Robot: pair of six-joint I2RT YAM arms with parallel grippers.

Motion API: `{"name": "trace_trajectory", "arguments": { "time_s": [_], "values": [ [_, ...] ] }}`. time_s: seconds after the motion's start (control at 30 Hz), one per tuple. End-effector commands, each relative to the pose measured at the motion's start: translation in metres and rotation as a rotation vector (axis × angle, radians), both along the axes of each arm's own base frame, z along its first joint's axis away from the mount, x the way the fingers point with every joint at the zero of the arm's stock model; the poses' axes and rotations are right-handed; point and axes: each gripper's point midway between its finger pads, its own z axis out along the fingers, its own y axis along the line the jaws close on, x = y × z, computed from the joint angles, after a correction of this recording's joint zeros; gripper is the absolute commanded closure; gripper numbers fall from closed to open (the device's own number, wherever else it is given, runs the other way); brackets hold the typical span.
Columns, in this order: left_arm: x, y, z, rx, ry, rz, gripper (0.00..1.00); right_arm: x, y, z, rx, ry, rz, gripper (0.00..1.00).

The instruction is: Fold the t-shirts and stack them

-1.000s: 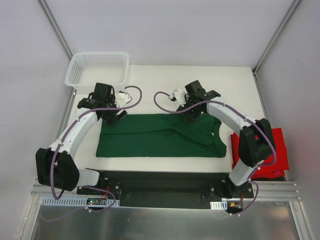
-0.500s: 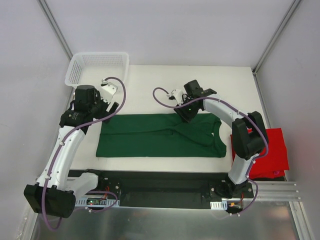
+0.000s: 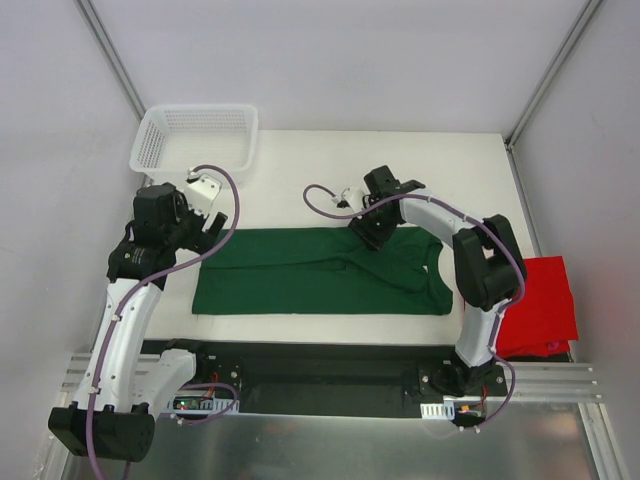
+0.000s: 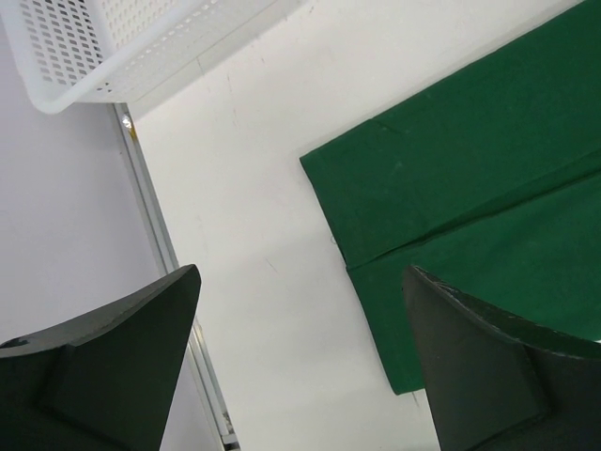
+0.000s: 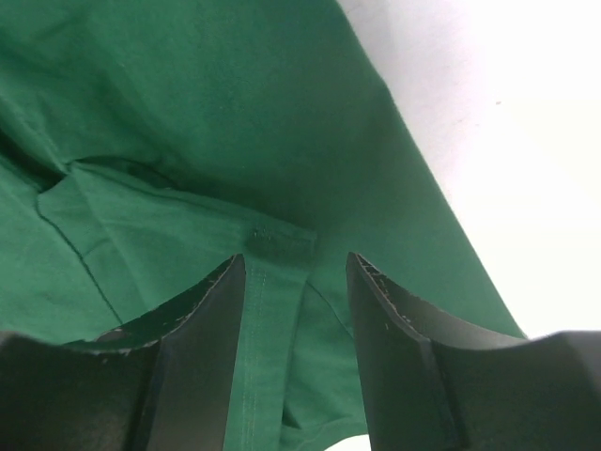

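Two shirts lie apart: green t-shirt (image 3: 300,275) centre, red t-shirt (image 3: 548,305) far right.

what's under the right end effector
The green t-shirt, with a stitched hem lying between the fingers of the right end effector. The fingers cover the cloth beside it, and the shirt hides the table below.

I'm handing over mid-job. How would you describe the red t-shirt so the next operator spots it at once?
Start at the white table and go to its near right corner, beside the right arm's base. The red t-shirt lies there as a compact patch, partly hidden behind that arm. It is the only bright red thing in view, whereas the neighbouring green t-shirt is spread wide across the table's middle.
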Motion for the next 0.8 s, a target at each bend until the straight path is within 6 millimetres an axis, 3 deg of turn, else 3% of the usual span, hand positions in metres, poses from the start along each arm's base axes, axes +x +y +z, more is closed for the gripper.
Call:
{"name": "trace_trajectory", "arguments": {
  "time_s": [0.0,0.03,0.13,0.17,0.27,0.43,0.77],
  "values": [
    [-0.002,-0.002,0.002,-0.029,-0.015,-0.001,0.11,0.003,0.001,0.001,-0.011,0.0,0.015,0.5],
    [-0.001,-0.002,0.001,-0.029,-0.012,0.0,0.11,0.002,0.001,0.0,-0.008,0.007,0.016,0.5],
    [-0.001,-0.003,0.001,-0.03,-0.011,-0.004,0.11,0.0,0.002,0.001,-0.001,0.016,0.019,0.74],
    [-0.001,-0.003,0.001,-0.032,-0.009,-0.007,0.11,-0.001,0.003,0.001,-0.001,0.021,0.022,0.86],
    [0.0,-0.003,0.002,-0.033,-0.01,-0.008,0.11,-0.007,0.003,0.011,0.015,0.028,0.02,0.99],
    [0.003,-0.004,0.005,-0.029,-0.014,-0.014,0.11,-0.033,0.011,0.028,0.065,0.081,0.047,0.99],
    [0.005,-0.005,0.01,-0.032,-0.022,-0.017,0.11,-0.111,0.028,0.045,0.099,0.23,0.145,0.99]
  ]
}}
